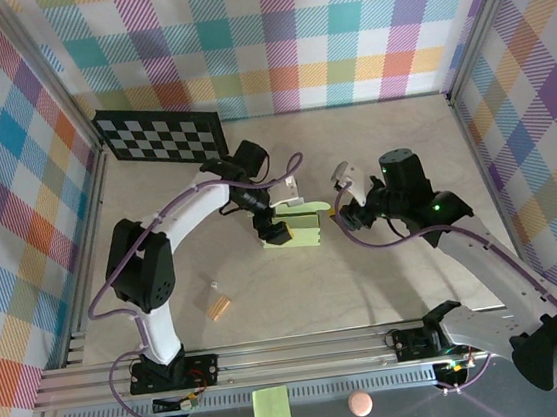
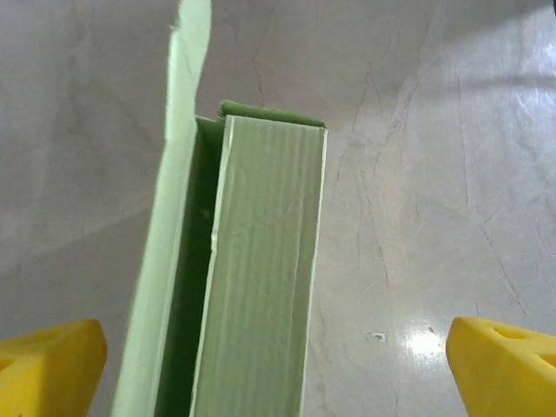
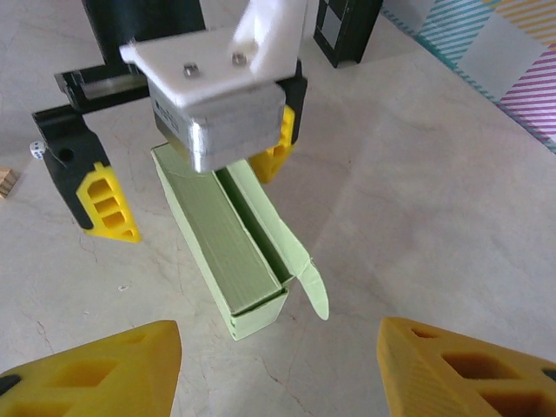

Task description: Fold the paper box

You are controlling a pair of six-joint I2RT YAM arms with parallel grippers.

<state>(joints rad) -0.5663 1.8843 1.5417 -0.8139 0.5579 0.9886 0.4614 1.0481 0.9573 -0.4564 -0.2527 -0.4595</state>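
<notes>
The paper box (image 1: 301, 231) lies in the middle of the table as a long pale green tube, with one side flap (image 3: 287, 234) standing loose and a rounded tab (image 3: 315, 291) sticking out at its near end. My left gripper (image 1: 285, 223) hovers over it, open. Its yellow fingertips (image 2: 48, 365) straddle the box (image 2: 261, 278) with table showing between box and right finger. Seen from the right wrist, the left gripper (image 3: 187, 195) stands wide over the box's far half (image 3: 230, 252). My right gripper (image 3: 282, 373) is open, just short of the box's near end (image 1: 338, 214).
A checkerboard panel (image 1: 159, 134) lies at the back left. A small tan block (image 1: 219, 307) and a tiny white cube (image 1: 213, 282) sit left of centre. A sticky note (image 1: 271, 407) and a pink ball (image 1: 359, 404) rest in front of the rail. Plaid walls enclose the table.
</notes>
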